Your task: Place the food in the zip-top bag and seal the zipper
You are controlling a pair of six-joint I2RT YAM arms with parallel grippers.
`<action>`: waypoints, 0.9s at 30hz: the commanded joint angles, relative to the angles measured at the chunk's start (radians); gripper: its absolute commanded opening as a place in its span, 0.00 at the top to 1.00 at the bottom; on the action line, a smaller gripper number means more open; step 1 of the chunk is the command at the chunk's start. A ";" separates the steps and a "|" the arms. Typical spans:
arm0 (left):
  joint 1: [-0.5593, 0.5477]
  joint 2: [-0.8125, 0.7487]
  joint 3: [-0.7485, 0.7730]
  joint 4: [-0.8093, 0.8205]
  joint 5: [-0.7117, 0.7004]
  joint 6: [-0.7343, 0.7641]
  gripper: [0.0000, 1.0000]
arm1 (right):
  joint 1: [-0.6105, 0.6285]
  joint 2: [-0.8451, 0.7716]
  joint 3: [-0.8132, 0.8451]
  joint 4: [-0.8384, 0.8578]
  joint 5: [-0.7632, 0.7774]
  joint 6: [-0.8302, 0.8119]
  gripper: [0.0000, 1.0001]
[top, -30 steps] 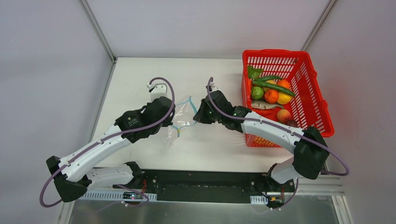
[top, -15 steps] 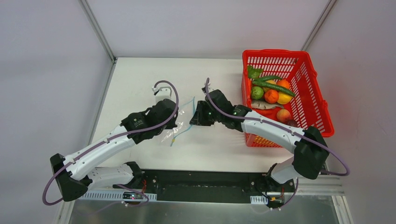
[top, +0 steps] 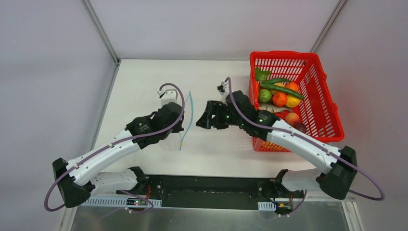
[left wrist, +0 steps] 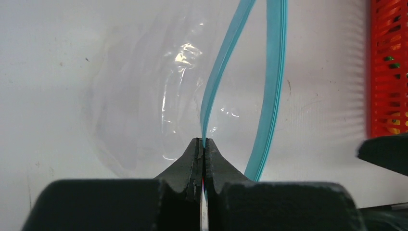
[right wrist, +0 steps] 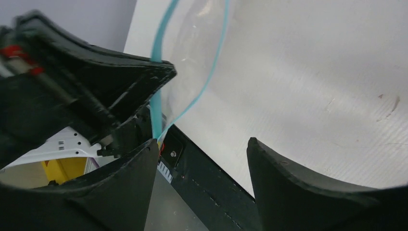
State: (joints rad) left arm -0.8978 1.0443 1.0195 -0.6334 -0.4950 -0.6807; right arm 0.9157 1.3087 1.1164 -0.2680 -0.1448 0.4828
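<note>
Top external: zipper [top: 187, 118] near-to-far in clamped left claw [left wrist: 202, 147]; right claw [top: 202, 121] agape, seemingly empty.

My left arm [top: 106, 154] reaches forward and to the right from its base, elbow low. My left claw [left wrist: 202, 144] has its jaws pressed tight together, pinching the zipper [left wrist: 219, 82] at the very tips. My right arm [top: 298, 142] extends leftward, with the wrist pointing at the left claw. My right claw [right wrist: 203, 143] stands spread wide and holds nothing, near the left one.
</note>
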 commanded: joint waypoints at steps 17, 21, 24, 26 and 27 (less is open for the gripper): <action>-0.002 -0.046 -0.059 0.085 0.060 0.026 1.00 | -0.465 -0.254 0.210 -0.135 0.555 -0.232 0.26; -0.003 -0.039 -0.046 0.071 0.065 0.032 1.00 | -0.774 -0.154 0.237 -0.189 0.313 -0.152 0.23; -0.001 -0.044 -0.045 0.065 0.061 0.039 1.00 | -0.919 -0.040 0.267 -0.246 0.243 -0.144 0.17; -0.001 -0.049 -0.047 0.061 0.058 0.041 1.00 | -0.995 0.031 0.265 -0.258 0.197 -0.138 0.14; -0.001 -0.050 -0.048 0.064 0.057 0.042 1.00 | -1.027 0.063 0.266 -0.260 0.144 -0.141 0.13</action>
State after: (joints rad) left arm -0.8970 1.0138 0.9661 -0.5800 -0.4435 -0.6613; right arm -0.0010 1.2713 1.3437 -0.4522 0.1833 0.3149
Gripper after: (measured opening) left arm 0.009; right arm 0.849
